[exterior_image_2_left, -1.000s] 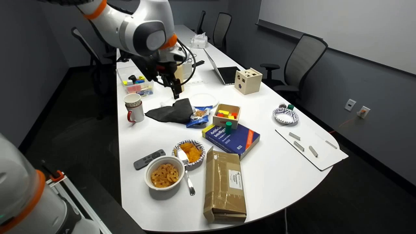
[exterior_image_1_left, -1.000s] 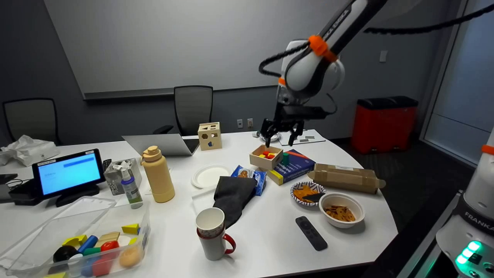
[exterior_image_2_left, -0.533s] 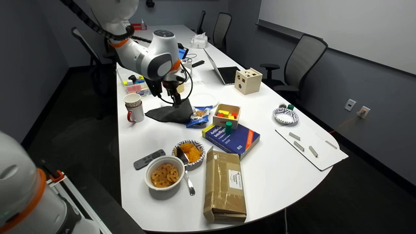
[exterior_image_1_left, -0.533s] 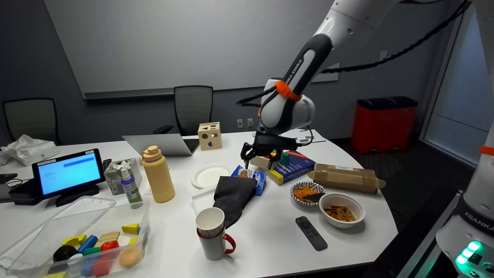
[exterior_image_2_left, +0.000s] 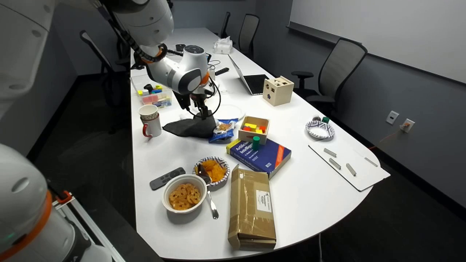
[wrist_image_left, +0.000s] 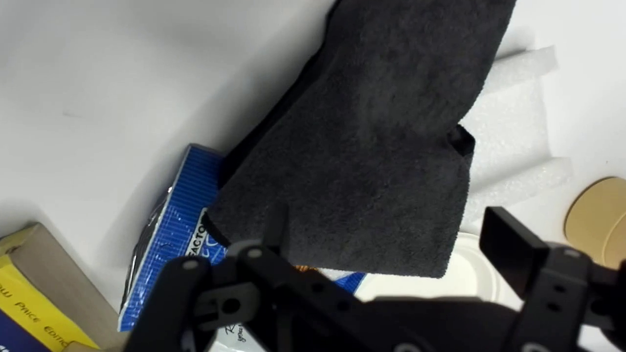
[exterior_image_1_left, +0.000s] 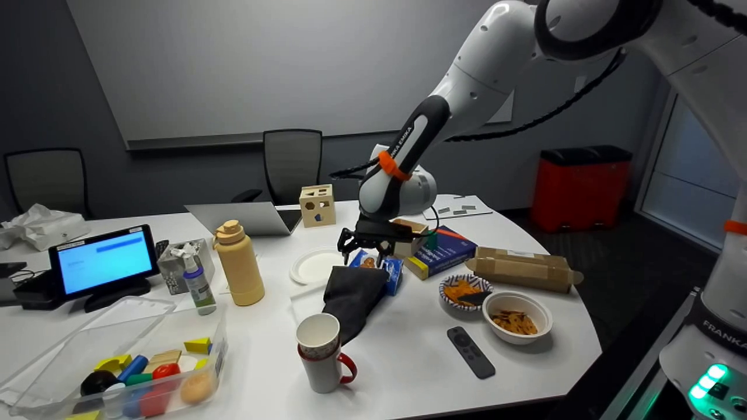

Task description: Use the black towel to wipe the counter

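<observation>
The black towel (exterior_image_1_left: 353, 297) lies crumpled on the white table (exterior_image_1_left: 408, 361). It also shows in an exterior view (exterior_image_2_left: 191, 127), and it fills the middle of the wrist view (wrist_image_left: 371, 146). One end rests over a blue snack packet (wrist_image_left: 183, 215). My gripper (exterior_image_1_left: 363, 260) is open and empty, over the towel's far end by the packet. In the wrist view the jaws (wrist_image_left: 386, 227) stand wide apart, with the towel's edge and corner between and below them. I cannot tell whether a fingertip touches the towel.
Stacked cups (exterior_image_1_left: 324, 356) stand at the towel's near end. A white plate (exterior_image_1_left: 309, 267) and white foam sheet (wrist_image_left: 513, 122) lie beside it. A tan bottle (exterior_image_1_left: 239, 265), wooden box (exterior_image_2_left: 255, 136), book (exterior_image_2_left: 260, 158), snack bowls (exterior_image_2_left: 184, 196) and remote (exterior_image_2_left: 167, 178) are around.
The arm has moved down and across, from higher up to over the towel. The gripper stays open. The towel and other objects have not moved.
</observation>
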